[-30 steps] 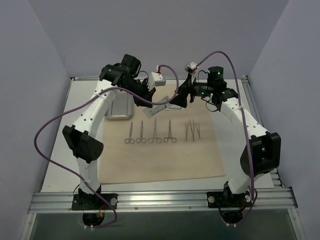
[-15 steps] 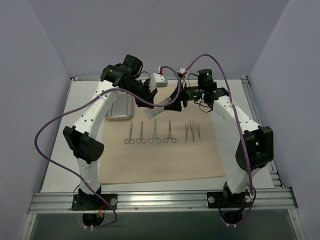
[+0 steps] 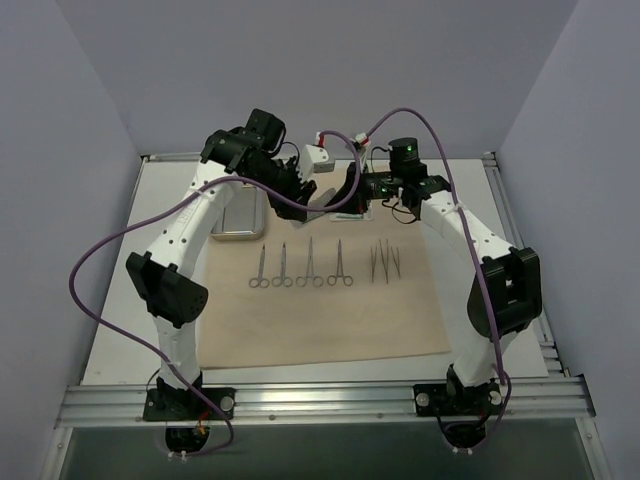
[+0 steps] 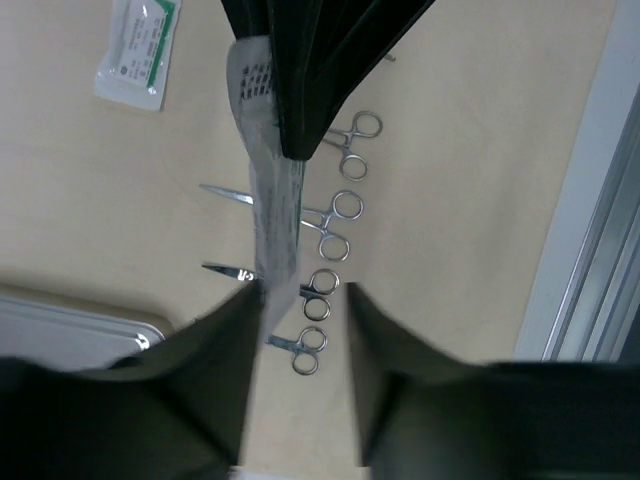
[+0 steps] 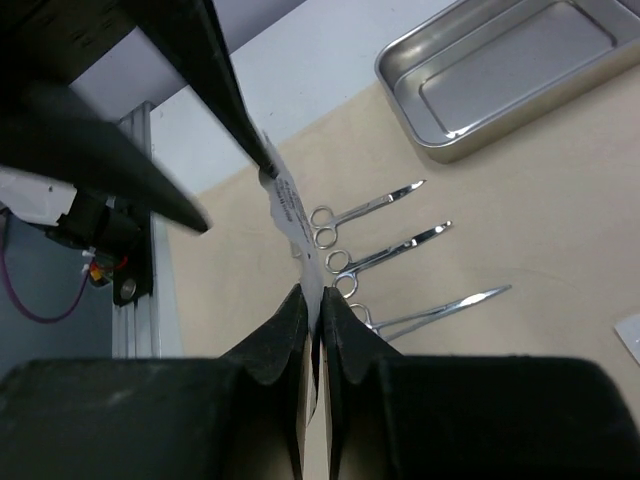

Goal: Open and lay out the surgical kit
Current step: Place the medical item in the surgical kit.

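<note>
Near the far edge of the table [image 3: 115,330], the right tool [image 5: 312,300] clamps a clear packet [image 4: 272,200], the left tool [image 4: 302,292] spread wide around it, seemingly a handover before laying it out.

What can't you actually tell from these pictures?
Held packet: print too blurred and slanted to read in both wrist views; from above, the left hand and right hand mostly cover it.
Its tip against the left hand: too blurred in the left wrist view to tell touching from apart.
Lying packet: label too small to read.
</note>
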`<act>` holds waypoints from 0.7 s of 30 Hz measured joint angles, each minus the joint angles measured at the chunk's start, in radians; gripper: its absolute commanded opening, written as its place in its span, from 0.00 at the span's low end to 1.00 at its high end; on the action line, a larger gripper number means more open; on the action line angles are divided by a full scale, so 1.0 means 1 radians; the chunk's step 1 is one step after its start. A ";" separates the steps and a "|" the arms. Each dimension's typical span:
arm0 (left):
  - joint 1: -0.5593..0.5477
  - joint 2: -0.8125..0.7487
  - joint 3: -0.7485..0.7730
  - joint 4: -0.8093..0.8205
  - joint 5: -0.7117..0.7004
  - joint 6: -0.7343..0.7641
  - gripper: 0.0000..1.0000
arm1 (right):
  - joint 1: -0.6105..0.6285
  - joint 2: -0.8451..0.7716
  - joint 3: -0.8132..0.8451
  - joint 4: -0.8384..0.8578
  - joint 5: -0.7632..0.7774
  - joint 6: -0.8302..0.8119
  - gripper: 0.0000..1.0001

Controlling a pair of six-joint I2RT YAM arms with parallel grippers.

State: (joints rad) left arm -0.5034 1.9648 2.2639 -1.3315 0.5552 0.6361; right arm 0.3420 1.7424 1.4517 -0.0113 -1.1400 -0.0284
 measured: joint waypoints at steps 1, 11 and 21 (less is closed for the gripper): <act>0.000 0.000 0.000 0.002 -0.013 -0.016 0.69 | 0.000 0.003 0.000 0.011 0.016 0.013 0.00; 0.068 0.000 -0.002 0.086 -0.202 -0.227 0.94 | -0.060 0.099 0.000 0.108 0.165 0.211 0.00; 0.185 0.001 -0.002 0.134 -0.336 -0.394 0.94 | -0.062 0.352 0.031 0.334 0.303 0.546 0.00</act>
State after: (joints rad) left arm -0.3183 1.9659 2.2620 -1.1973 0.2192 0.2420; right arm 0.2802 2.0941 1.4830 0.3229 -0.8368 0.5179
